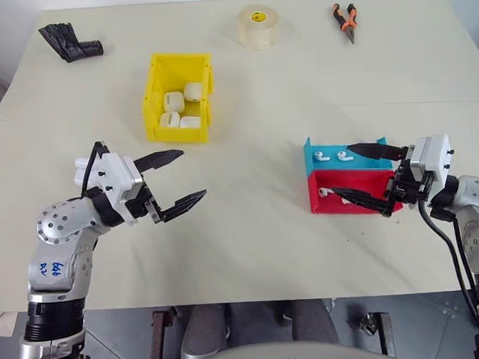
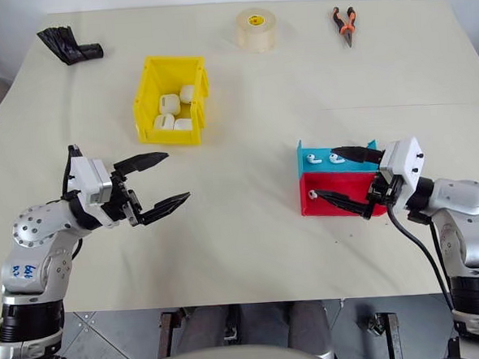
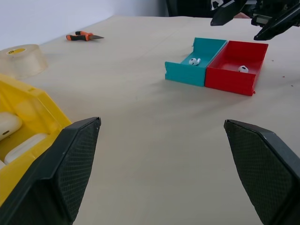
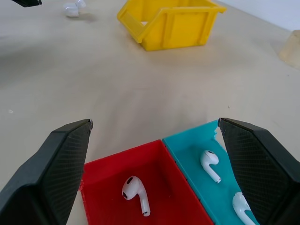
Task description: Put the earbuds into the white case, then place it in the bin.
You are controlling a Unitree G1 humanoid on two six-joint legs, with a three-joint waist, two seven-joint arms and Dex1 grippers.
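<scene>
I have both arms hovering level over the table (image 1: 252,252), nothing picked up yet. My right gripper (image 1: 361,173) has its jaws spread wide and empty, straddling the two low trays on the right, the blue tray (image 1: 324,164) just beyond the red tray (image 1: 338,202), which touch side by side. That puts it where I judge it can drop onto an earbud: two earbuds lie in the red tray, and two earbuds (image 4: 211,166) lie in the blue. My left gripper (image 1: 177,180) is likewise released and empty, pointing in toward the middle. The open white case (image 4: 72,9) sits on the table at the left edge, just behind that left wrist. The yellow bin (image 1: 177,97) stands farther back, left of centre, already holding several closed white cases.
</scene>
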